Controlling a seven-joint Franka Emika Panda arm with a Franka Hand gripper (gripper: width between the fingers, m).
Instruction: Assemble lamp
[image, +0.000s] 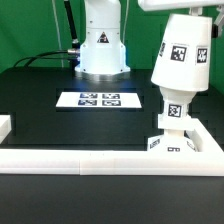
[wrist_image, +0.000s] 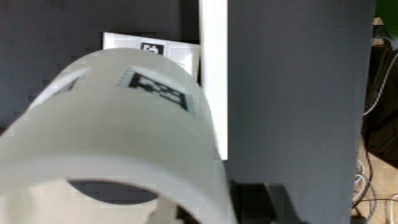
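Shade (image: 180, 57) hangs tilted over the bulb (image: 173, 113), below the hand (jaws closed on it).

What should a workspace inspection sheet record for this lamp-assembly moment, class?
Surface: black table, with a long white rail along its front.
Job's things: white truncated-cone plastic shade tilted above the tagged white bulb on the blocky white base.
Clutter: nothing seen; flat white marker board mid-table.
Grippers: gripper at the shade's top, jaws closed on it.
Cables: black cables beside the white arm pedestal.
Surroundings: green backdrop behind the table.
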